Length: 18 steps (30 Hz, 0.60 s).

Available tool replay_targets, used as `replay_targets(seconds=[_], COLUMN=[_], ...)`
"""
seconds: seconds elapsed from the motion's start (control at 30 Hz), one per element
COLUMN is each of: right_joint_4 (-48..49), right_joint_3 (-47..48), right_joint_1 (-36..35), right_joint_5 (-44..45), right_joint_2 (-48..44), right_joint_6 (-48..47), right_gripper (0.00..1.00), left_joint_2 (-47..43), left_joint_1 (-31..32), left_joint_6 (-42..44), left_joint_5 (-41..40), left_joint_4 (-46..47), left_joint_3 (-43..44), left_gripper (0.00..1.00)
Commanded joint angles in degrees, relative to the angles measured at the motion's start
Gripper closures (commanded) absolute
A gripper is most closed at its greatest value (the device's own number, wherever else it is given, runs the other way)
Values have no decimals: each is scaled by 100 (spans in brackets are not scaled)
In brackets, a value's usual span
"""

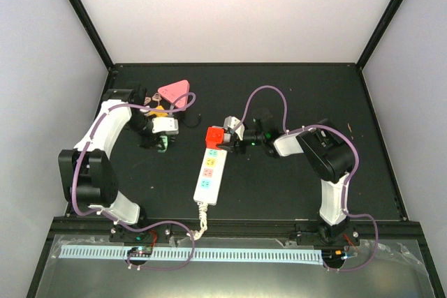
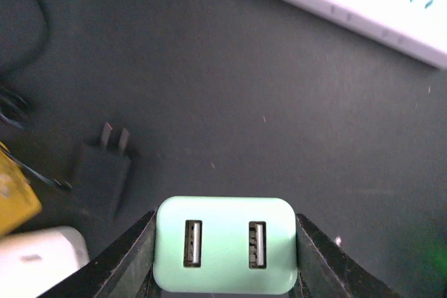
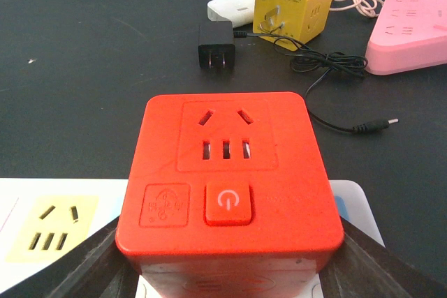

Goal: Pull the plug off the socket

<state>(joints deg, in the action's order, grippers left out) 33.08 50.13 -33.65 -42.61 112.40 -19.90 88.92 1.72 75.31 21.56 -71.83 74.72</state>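
The socket (image 1: 210, 172) is a long, thin, white plastic strip lying flat on the dull, dark table (image 1: 300, 186); it has smooth round ends and a row of soft-coloured square faces, yellow, pink and blue; a short white cord (image 1: 202, 220) is bunched up at its near end. On its far end sits a shiny red cube (image 3: 227, 172) with round corners, slots on top and a square button; the right gripper (image 3: 227, 263) is clenched on the cube, one black finger on each side.

The plug (image 2: 225, 243) is off the socket; it is a small, smooth, mint-green block with round corners and two thin slots; the left gripper (image 1: 161, 140) grasps it tight, well apart from the socket, out to the left of its far end; a wide gap of dark table lies between plug and socket.

Also left of the socket's far end, near the plug, lie a black adapter (image 2: 105, 172) with two metal pins, a yellow cube (image 3: 292, 5) and a white round-edged block (image 3: 232, 8); further from the socket is a pink three-cornered block (image 1: 174, 93); a thin black wire (image 3: 328, 95) curls between it and the socket. Right of the socket the table runs wide to its black edge.
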Motion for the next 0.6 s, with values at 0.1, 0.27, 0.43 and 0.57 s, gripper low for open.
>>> replay_targets(seconds=[0.1,0.27,0.43,0.57], right_joint_4=[-492,-479,-479,-471], right_joint_3=[-28,-25,-27,-24], right_joint_1=[16,23,25,25], right_joint_5=[201,200,201,201], right_joint_2=[186,183,186,188], right_joint_6=[-38,-31,-27,-7], right_gripper=[99,99,99,99], left_joint_2=[-53,167,491,750], left_joint_1=[-263,-274,-273,-271], left_joint_6=[-180,-658,-1075,-1336], left_joint_5=[-1478,-2250,-2532,-2677], left_joint_4=[198,653,946,1159], left_joint_3=[-728,-1002,-959,-890], left_gripper=[79,78,77,76])
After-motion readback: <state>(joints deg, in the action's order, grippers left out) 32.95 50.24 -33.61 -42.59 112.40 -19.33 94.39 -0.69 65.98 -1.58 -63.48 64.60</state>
